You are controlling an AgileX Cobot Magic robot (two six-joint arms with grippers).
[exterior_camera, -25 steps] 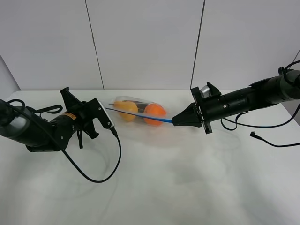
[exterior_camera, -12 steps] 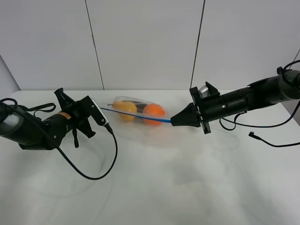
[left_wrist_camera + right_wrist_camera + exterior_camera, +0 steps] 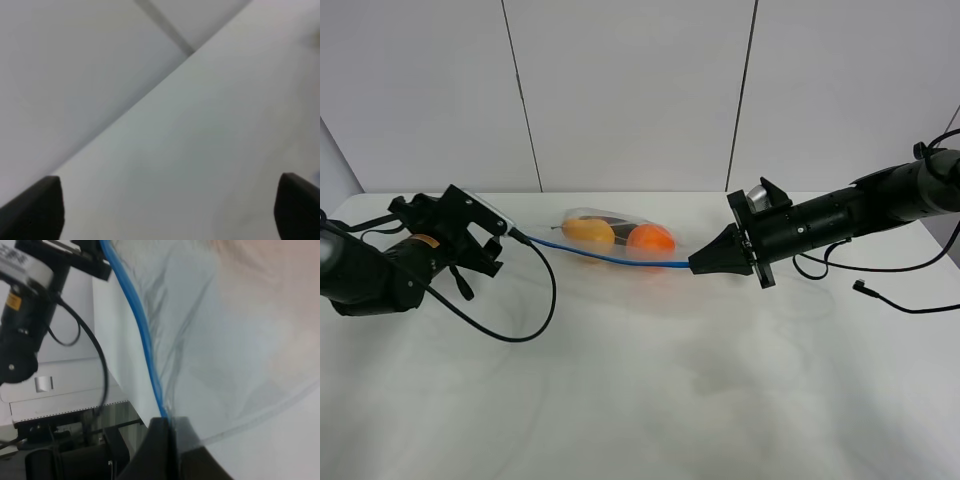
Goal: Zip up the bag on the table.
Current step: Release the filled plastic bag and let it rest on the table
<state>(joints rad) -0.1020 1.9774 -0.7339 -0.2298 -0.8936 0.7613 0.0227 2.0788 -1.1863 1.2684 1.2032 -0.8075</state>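
Observation:
The clear bag [image 3: 610,236] lies at the back middle of the white table [image 3: 650,400], with a yellow fruit [image 3: 588,231] and an orange fruit [image 3: 651,239] inside. Its blue zipper strip [image 3: 610,258] runs along the near edge. My right gripper [image 3: 696,264] is shut on the strip's right end. In the right wrist view the fingers [image 3: 167,437] pinch the blue strip [image 3: 142,335] beside the crinkly film [image 3: 225,350]. My left gripper [image 3: 425,203] is off to the left, apart from the bag. Its fingertips [image 3: 40,210] stand wide apart with nothing between them.
A black cable [image 3: 525,320] loops from the left arm over the table. Another loose cable [image 3: 885,297] lies at the right. The white wall [image 3: 630,90] stands right behind the table's back edge. The left arm also shows in the right wrist view [image 3: 30,295].
My left arm has drawn back to the left, away from the bag's left end. The blue strip now hangs a little lower. My right gripper has stayed shut on the strip's right end.

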